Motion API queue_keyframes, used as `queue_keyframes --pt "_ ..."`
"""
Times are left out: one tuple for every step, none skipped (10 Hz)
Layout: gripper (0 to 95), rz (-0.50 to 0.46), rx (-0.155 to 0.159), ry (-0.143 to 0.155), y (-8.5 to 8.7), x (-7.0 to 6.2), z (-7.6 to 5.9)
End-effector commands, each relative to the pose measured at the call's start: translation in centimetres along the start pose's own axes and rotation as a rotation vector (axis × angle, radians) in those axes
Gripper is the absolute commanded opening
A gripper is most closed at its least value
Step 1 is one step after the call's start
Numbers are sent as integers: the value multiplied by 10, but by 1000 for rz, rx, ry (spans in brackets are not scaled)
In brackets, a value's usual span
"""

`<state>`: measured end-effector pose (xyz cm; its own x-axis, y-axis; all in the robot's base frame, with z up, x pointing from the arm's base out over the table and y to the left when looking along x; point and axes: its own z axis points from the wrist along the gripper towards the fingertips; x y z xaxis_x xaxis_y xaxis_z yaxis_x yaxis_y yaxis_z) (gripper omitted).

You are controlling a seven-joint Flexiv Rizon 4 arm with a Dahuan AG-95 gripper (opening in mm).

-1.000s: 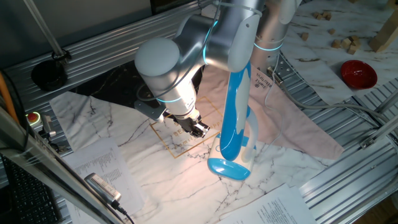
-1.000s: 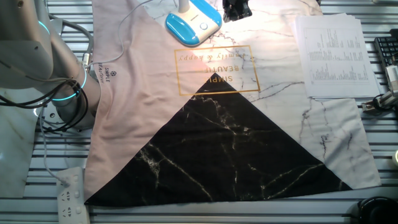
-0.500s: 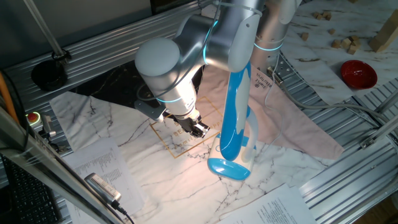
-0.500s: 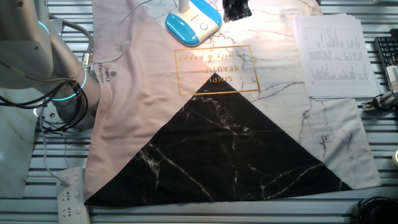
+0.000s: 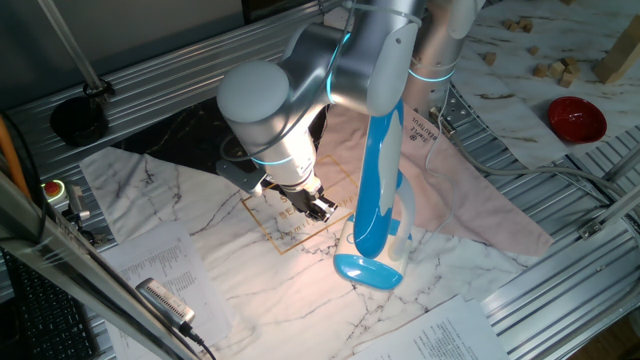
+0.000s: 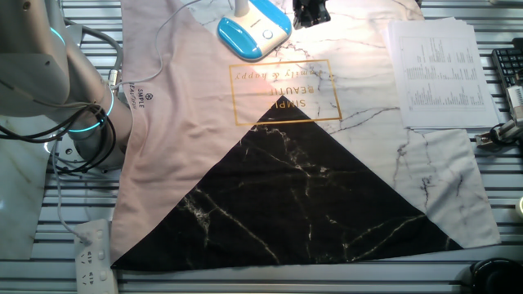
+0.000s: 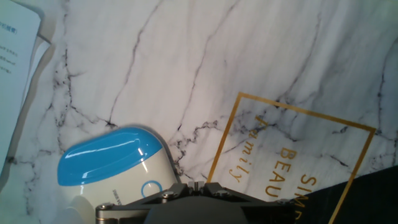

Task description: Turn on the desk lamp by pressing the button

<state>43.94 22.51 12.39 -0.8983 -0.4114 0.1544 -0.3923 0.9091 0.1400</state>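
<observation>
From the hand view the nearest thing is the oval blue-and-white foot (image 7: 118, 171) of the desk lamp (image 5: 378, 190), low and left of the lens, with a ringed button (image 7: 151, 188) on its white half close to the camera's own housing. The pincer (image 5: 320, 207) hangs just beside that foot, above the gold-framed lettering (image 6: 282, 90) printed on the marbled cloth (image 6: 327, 180) that covers the tabletop (image 6: 507, 204). Its tips are closed, showing as a small dark clump. It holds nothing that can be seen. The cloth around the foot glows warm, so the lamp is probably already lit, which would explain a hover off to the side rather than over the button. Beyond the foot the tall blue head rises on its white arm; farther still, a red bowl (image 5: 576, 118) sits well apart from the lamp — no part of this job
</observation>
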Motion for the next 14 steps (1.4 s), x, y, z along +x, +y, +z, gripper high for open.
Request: queue_keyframes --pt "0 10 3 1 0 1 0" --pt "0 18 8 3 0 1 0" --pt "0 13 8 3 0 1 1" --pt "0 20 9 4 0 2 1" --pt "0 12 9 3 0 2 1" --pt "0 11 8 3 0 3 1" --pt "0 11 12 5 0 3 1" --pt "0 13 11 5 0 3 1" --pt "0 15 11 5 0 3 1" --pt "0 11 12 5 1 3 1" --pt "0 17 12 5 1 4 2" --pt "0 15 13 6 1 4 2" --pt "0 16 14 6 1 4 2" --pt "0 17 15 7 1 4 2"
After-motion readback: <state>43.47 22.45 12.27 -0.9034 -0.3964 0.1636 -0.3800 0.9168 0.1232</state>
